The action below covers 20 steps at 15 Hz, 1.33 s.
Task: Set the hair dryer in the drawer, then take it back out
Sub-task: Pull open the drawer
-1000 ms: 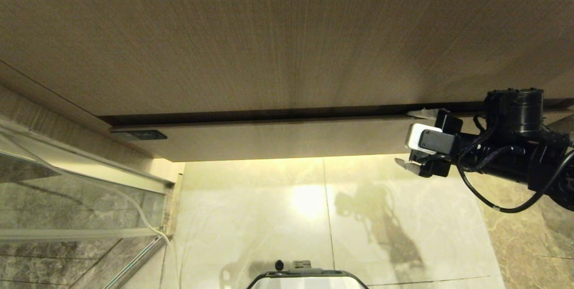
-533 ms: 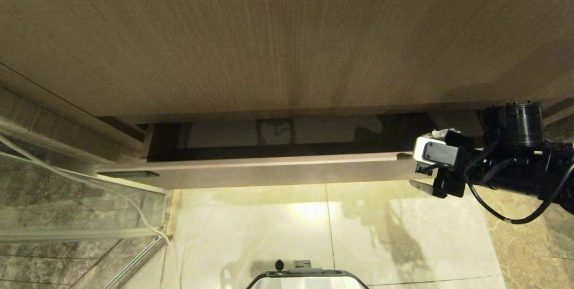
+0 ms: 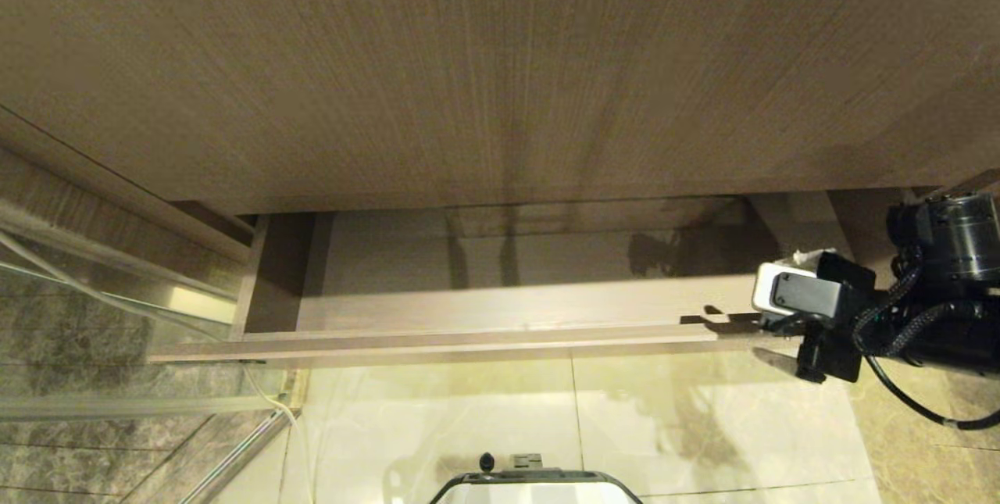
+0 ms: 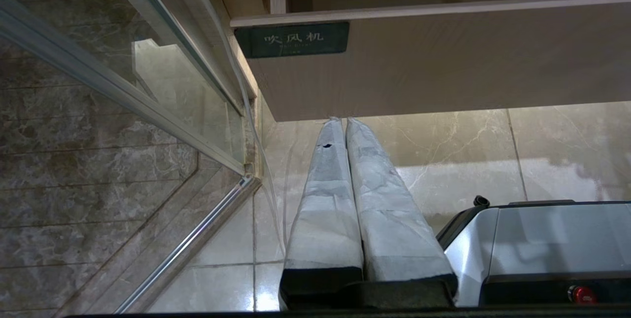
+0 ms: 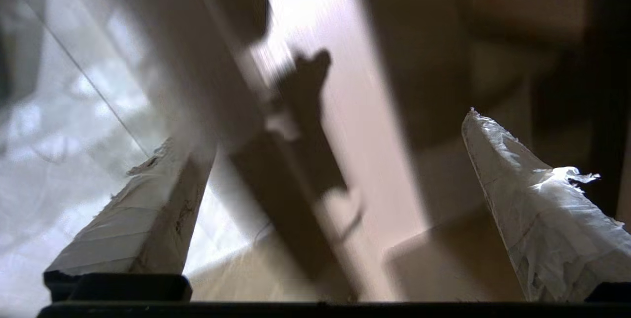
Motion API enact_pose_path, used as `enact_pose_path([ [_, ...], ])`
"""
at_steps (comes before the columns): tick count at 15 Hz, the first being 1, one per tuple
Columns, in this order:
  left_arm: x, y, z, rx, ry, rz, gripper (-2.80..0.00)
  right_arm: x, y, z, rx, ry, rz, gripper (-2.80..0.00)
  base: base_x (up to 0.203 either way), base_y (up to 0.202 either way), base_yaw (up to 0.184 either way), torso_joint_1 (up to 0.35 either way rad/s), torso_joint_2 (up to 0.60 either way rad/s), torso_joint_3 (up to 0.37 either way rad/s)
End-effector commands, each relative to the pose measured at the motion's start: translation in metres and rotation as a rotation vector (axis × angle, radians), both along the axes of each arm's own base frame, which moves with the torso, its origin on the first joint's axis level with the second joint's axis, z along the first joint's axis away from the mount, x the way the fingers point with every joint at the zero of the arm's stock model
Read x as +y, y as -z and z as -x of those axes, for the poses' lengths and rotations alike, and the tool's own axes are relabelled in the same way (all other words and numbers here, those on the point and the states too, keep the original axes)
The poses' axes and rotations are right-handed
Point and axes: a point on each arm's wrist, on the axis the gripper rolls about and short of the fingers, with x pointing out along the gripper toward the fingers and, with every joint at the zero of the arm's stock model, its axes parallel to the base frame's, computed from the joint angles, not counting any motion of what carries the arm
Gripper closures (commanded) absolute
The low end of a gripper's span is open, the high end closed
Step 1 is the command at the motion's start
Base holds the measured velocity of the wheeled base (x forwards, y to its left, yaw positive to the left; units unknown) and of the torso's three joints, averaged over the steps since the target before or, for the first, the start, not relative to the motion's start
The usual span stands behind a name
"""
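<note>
The drawer [image 3: 469,348] is a wide, shallow wood-grain box standing pulled out under the tall panel, and the part of its inside that shows is bare. No hair dryer is in view. My right gripper [image 3: 781,309] is at the drawer's right end, open wide, with one finger inside the drawer and one outside its front board. The right wrist view shows that board [image 5: 355,150] running between the spread fingers of the right gripper [image 5: 318,133]. Low at the left, my left gripper [image 4: 340,121] is parked and shut on nothing, just under the drawer front [image 4: 443,61] with its black label [image 4: 292,39].
A tall wood-grain panel [image 3: 500,74] overhangs the drawer. A glass partition with a metal frame [image 3: 117,348] stands close to the drawer's left end. Pale marble floor [image 3: 664,426] lies below, and my base [image 3: 535,488] is at the near edge.
The drawer has slid out from nearly closed, so its inside now shows. My right gripper has come back toward me with the drawer front, still open.
</note>
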Motion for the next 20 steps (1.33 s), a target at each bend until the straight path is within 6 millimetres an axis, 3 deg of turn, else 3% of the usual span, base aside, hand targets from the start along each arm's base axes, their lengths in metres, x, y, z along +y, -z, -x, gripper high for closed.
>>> enact_pose_path([
  [1,0.0,0.0,0.0,0.0,-0.001,0.0,0.0,-0.005,-0.011,0.028,-0.032,-0.001,-0.001,-2.8,0.0,0.0,0.0,0.0,0.0,0.0],
  [7,0.0,0.0,0.0,0.002,0.0,0.0,0.0,-0.021,-0.01,0.102,-0.007,0.045,-0.052,-2.8,0.0,0.0,0.0,0.0,0.0,0.0],
  [10,0.0,0.0,0.0,0.002,-0.001,0.0,0.0,-0.025,-0.016,0.113,-0.046,0.078,-0.093,-2.8,0.0,0.0,0.0,0.0,0.0,0.0],
  [14,0.0,0.0,0.0,0.0,-0.001,0.0,0.0,-0.028,-0.03,0.127,-0.088,0.231,-0.364,-2.8,0.0,0.0,0.0,0.0,0.0,0.0],
  [19,0.0,0.0,0.0,0.0,-0.001,0.0,0.0,-0.035,-0.028,0.156,-0.066,0.333,-0.505,-2.8,0.0,0.0,0.0,0.0,0.0,0.0],
  [20,0.0,0.0,0.0,0.0,0.001,0.0,0.0,-0.038,-0.029,0.161,-0.085,0.36,-0.515,0.0,0.0,0.0,0.0,0.0,0.0,0.0],
])
